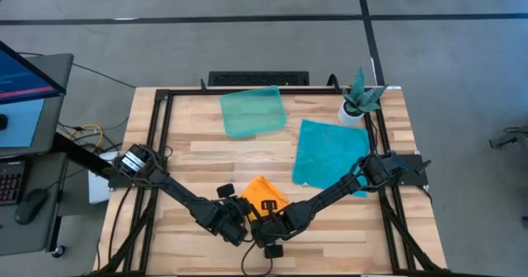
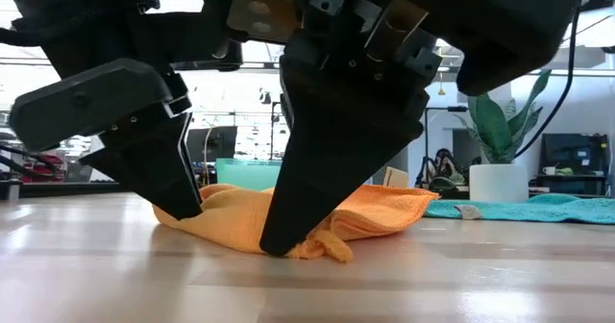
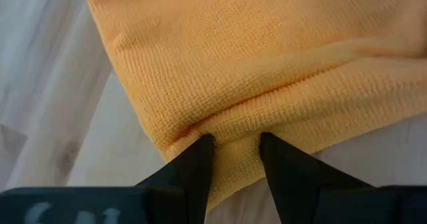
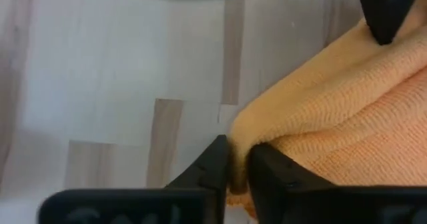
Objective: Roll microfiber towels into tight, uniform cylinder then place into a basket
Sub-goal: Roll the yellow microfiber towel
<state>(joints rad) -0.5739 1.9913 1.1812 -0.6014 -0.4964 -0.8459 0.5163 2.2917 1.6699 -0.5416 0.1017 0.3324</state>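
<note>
Now mid-roll: left gripper (image 3: pixel 235 144) & right gripper (image 4: pixel 239 159) each pinch orange towel (image 1: pixel 266 196) edge, near bench front. Next, prob. roll tighter w/ even tension; basket (image 1: pixel 252 111) well apart.

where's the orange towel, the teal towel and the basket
orange towel (image 1: pixel 266 192): high view, middle of the bunched cloth
teal towel (image 1: pixel 330 152): high view, centre of the flat cloth
basket (image 1: pixel 252 112): high view, its translucent green floor

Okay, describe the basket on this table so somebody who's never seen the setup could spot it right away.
On the light wooden table, look along the far edge, toward the small white pot with a green plant. The basket is the shallow rectangular translucent pale-green plastic tray lying empty there. Unlike the flat teal-blue microfiber towel beside it, it is see-through plastic.
</note>
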